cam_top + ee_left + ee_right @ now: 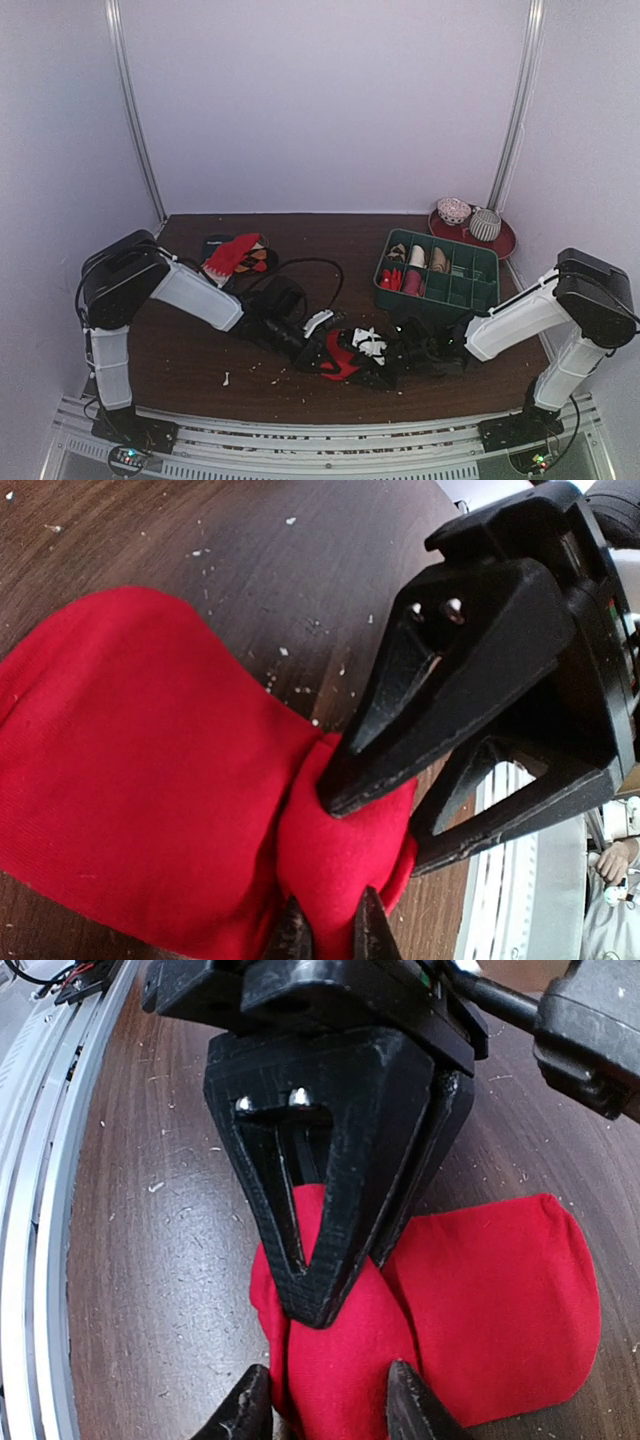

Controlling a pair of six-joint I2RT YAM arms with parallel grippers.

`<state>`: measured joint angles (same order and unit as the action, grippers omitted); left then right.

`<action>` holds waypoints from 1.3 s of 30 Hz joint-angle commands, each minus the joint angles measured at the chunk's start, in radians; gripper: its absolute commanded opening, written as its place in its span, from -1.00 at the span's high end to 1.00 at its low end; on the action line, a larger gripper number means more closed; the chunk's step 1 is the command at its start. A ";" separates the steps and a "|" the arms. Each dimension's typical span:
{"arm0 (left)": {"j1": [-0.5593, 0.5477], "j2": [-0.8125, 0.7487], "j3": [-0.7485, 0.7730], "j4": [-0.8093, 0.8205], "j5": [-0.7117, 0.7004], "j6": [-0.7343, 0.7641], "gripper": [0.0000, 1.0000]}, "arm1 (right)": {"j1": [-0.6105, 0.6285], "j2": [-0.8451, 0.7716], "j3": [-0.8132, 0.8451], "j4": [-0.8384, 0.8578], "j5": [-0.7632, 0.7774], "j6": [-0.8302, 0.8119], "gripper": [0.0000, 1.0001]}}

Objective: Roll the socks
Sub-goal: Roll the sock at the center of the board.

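Observation:
A bright red sock (338, 362) lies near the table's front middle, and both arms meet over it. Up close, one end is rolled into a small bundle (345, 855), while the rest lies flat (130, 770). My left gripper (330, 935) is shut, its tips pinching the bundle's fabric. My right gripper (330, 1405) straddles the same bundle (340, 1360), a fingertip pressed on each side, opposite the left one. From above, the left gripper (318, 345) and right gripper (400, 350) hide most of the roll.
A green compartment box (480, 290) at the right back holds several rolled socks, one of them tan (438, 260). Behind it a red plate (500, 245) carries two patterned bowls. A red and dark heap (235, 255) lies at the back left. A black cable (315, 265) loops across the middle.

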<state>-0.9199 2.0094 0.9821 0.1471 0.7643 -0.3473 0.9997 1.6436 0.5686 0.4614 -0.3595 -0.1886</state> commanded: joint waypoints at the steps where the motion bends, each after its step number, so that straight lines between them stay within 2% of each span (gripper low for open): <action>1: -0.001 0.076 -0.039 -0.192 -0.053 0.025 1.00 | 0.016 0.017 0.001 -0.008 0.037 -0.003 0.26; 4: 0.001 0.080 -0.040 -0.187 -0.055 0.027 1.00 | 0.016 0.032 0.001 -0.017 0.032 0.040 0.51; 8: 0.009 0.064 -0.034 -0.162 -0.075 0.023 1.00 | 0.013 0.070 -0.014 -0.020 0.016 0.144 0.66; 13: 0.010 -0.044 -0.040 -0.065 -0.206 0.057 0.44 | 0.000 0.104 -0.073 0.040 -0.072 0.295 0.77; 16: 0.010 -0.159 -0.085 0.033 -0.330 0.093 0.21 | -0.035 0.116 -0.096 0.071 -0.156 0.379 0.78; 20: 0.008 -0.392 -0.263 0.282 -0.479 0.175 -0.17 | -0.074 0.169 -0.067 0.051 -0.311 0.458 0.78; 22: -0.004 -0.489 -0.356 0.443 -0.515 0.241 -0.44 | -0.085 0.194 -0.025 -0.007 -0.365 0.466 0.78; 23: -0.017 -0.526 -0.405 0.506 -0.532 0.288 -0.50 | -0.093 0.212 0.001 -0.044 -0.392 0.463 0.78; 25: -0.038 -0.554 -0.469 0.570 -0.525 0.379 -0.52 | -0.112 0.246 0.054 -0.129 -0.442 0.453 0.78; 27: -0.050 -0.535 -0.480 0.565 -0.496 0.412 -0.45 | -0.139 0.279 0.111 -0.212 -0.483 0.444 0.78; 30: -0.079 -0.475 -0.505 0.596 -0.466 0.415 -0.37 | -0.182 0.303 0.174 -0.319 -0.525 0.425 0.77; 34: -0.114 -0.390 -0.520 0.646 -0.462 0.392 -0.36 | -0.214 0.347 0.239 -0.427 -0.545 0.395 0.77; 39: -0.133 -0.291 -0.498 0.670 -0.448 0.386 -0.36 | -0.215 0.377 0.266 -0.452 -0.550 0.383 0.77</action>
<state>-1.0405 1.6661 0.4694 0.7174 0.2993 0.0181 0.7891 1.9453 0.8623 0.2409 -0.9874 0.2153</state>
